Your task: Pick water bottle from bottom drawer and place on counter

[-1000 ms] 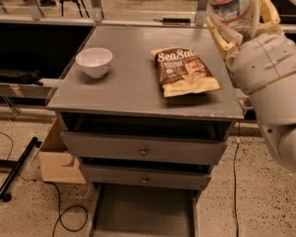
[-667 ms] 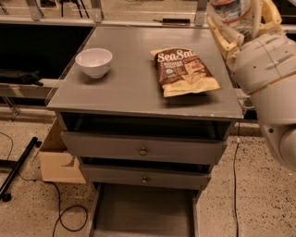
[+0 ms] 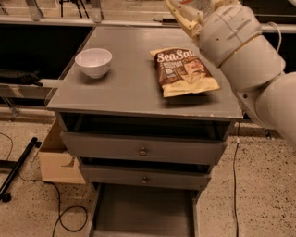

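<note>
At the top edge of the camera view my gripper (image 3: pixel 198 7) hangs over the back right of the counter (image 3: pixel 132 76), cut off by the frame. Its cream fingers (image 3: pixel 181 17) are shut on the water bottle (image 3: pixel 202 3), of which only a clear sliver with a touch of red label shows. The white arm (image 3: pixel 240 51) reaches in from the right, above the counter's right edge. The bottom drawer (image 3: pixel 143 213) stands pulled out at the foot of the cabinet, and its grey floor is bare.
A white bowl (image 3: pixel 93 61) sits on the counter's left side and a brown Sea Salt chips bag (image 3: pixel 184 71) on its right, just below the gripper. Two knobbed drawer fronts (image 3: pixel 142 150) are closed. A cardboard box (image 3: pixel 55 162) and cables lie on the floor at left.
The gripper, still holding the bottle, has moved left and up, from beside the counter's right edge to over its back right part. Bowl, bag and drawers have not moved.
</note>
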Motion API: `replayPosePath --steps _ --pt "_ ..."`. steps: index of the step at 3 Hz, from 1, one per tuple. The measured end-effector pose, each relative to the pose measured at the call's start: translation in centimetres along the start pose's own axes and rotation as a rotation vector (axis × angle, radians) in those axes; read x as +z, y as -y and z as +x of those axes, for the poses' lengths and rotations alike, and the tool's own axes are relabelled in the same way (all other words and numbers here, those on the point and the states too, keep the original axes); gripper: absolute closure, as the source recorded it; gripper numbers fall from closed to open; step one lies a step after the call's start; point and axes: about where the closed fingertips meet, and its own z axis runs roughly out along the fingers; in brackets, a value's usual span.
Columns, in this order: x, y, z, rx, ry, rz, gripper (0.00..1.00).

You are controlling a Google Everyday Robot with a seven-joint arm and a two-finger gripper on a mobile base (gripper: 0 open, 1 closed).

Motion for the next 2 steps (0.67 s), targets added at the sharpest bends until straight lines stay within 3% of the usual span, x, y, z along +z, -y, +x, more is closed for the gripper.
replayPosePath --steps 1,2 --pt "1.05 -3.17 -0.14 0.036 0.014 -0.060 1.00" --pt "1.06 -3.20 -0.14 0.037 0.014 -0.060 1.00"
